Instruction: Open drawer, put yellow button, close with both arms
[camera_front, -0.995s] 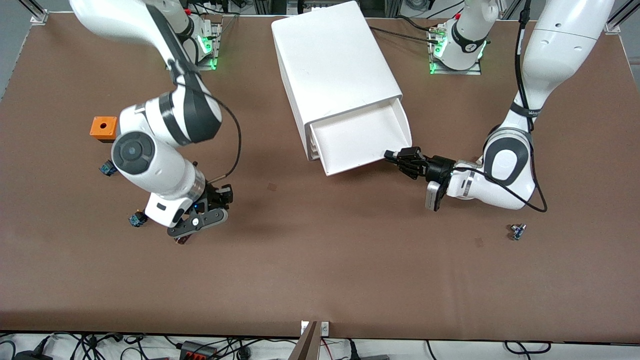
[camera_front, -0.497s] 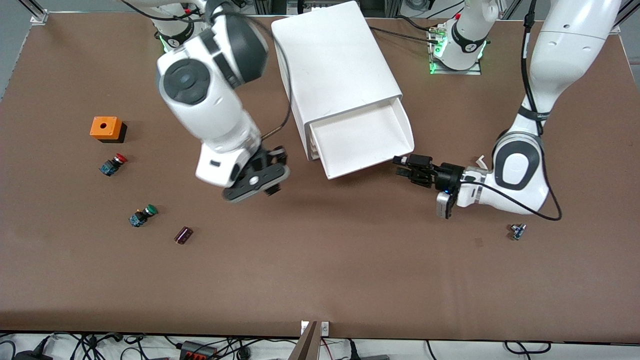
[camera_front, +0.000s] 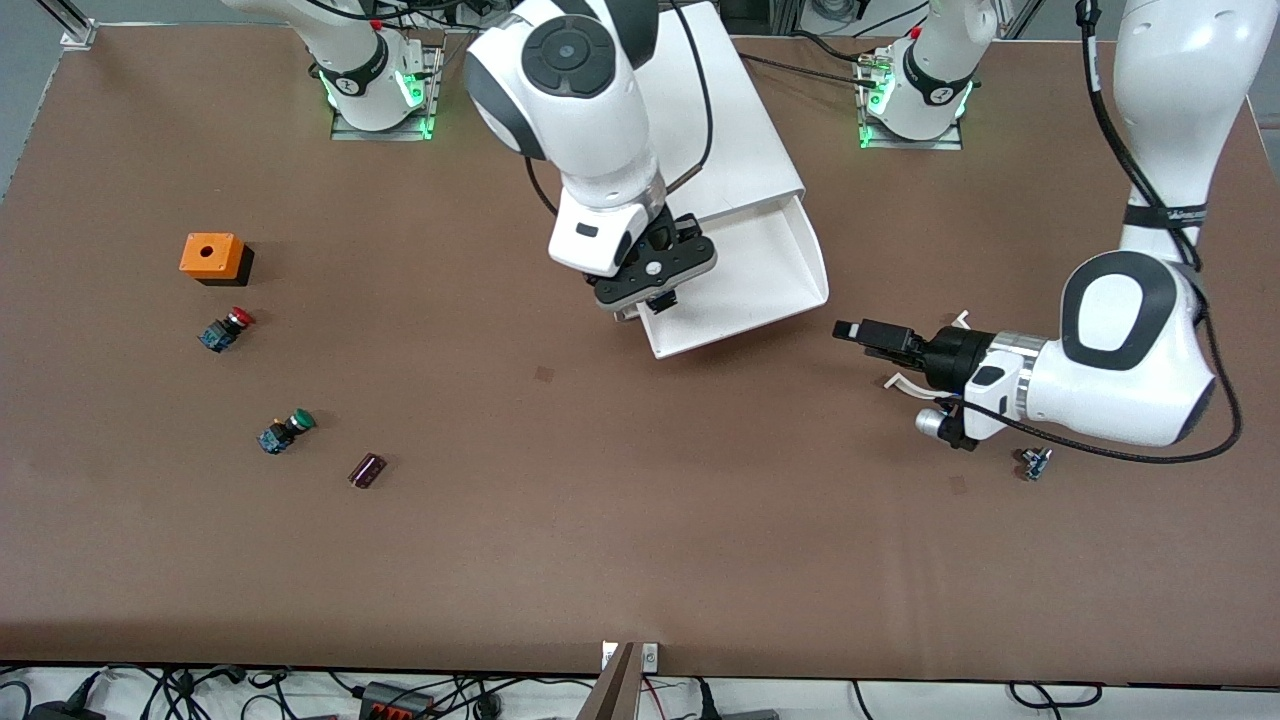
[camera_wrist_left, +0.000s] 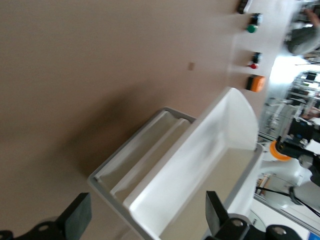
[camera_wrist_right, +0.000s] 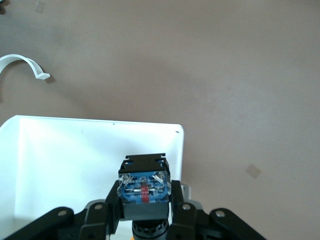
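My right gripper (camera_front: 662, 292): clamped on the yellow button (camera_wrist_right: 143, 187), over the pulled-out drawer (camera_front: 775, 285). My left gripper (camera_front: 850, 331): released, just beside the drawer.

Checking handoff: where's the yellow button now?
Held in the shut right gripper over the open drawer; the right wrist view shows the yellow button clamped over the tray's corner.

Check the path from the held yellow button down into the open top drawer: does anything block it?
Nothing visible does. The right gripper holds the yellow button over the open drawer, whose tray looks bare. The left gripper is open beside the drawer, clear of it.
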